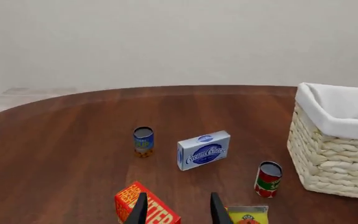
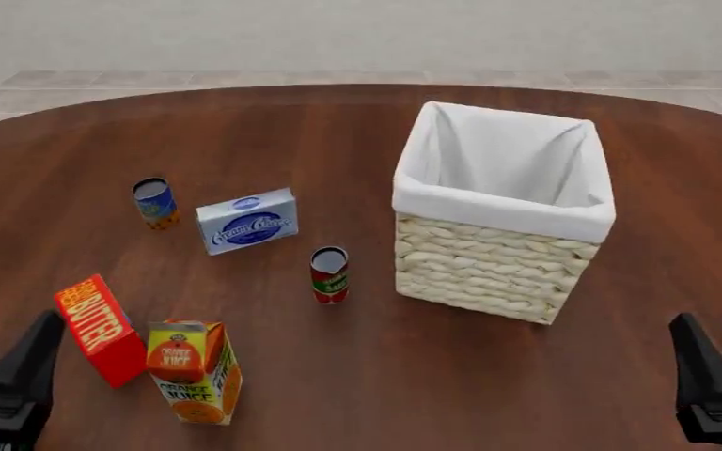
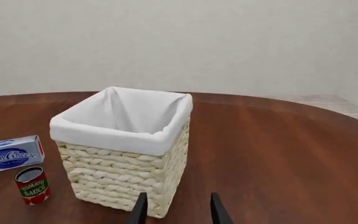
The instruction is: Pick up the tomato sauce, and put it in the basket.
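Round dark wood surface [image 2: 336, 376] sitting before pale wall, its far and right stretches lying bare. Standing on it: two cans, three cartons, one cream cheese box [image 2: 247, 221], one basket [image 2: 499, 268]. Tomato sauce [image 2: 328, 274] standing upright just left of basket, apart from it. My left end effector [image 1: 177, 210] and right end effector [image 3: 176, 209] hovering spread, gripping nothing, both well short of can.

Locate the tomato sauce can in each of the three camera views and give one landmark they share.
Front view: the tomato sauce stands upright near the picture's middle, just left of the basket.
Left wrist view: the can is at lower right, beside the basket.
Right wrist view: the can is at lower left, by the basket.
Shared landmark: the cream cheese box, just beyond the can.
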`<state>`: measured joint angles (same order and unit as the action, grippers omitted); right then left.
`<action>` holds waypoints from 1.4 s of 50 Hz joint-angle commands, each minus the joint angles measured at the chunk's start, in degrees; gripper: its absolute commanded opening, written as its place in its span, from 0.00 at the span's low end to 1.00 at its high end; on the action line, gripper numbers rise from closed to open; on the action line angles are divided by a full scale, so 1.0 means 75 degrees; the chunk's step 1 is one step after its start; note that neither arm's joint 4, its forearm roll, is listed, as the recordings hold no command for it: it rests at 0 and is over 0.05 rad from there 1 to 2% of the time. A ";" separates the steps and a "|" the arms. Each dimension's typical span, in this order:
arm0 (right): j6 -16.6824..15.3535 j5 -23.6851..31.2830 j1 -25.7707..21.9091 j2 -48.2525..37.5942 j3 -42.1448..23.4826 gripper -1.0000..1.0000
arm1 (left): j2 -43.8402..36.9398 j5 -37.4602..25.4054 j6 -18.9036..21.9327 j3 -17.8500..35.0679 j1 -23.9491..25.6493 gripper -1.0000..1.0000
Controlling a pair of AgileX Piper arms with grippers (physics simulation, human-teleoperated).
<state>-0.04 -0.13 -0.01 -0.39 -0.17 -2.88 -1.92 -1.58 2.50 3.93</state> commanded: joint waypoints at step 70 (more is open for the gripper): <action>-0.0005 -0.0082 -0.0015 -0.0069 0.0015 1.00 | -0.7273 -0.2801 0.0983 0.7119 0.4350 1.00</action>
<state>-0.08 -0.67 -0.10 -0.86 -0.06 -53.55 -22.46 3.07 52.96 33.95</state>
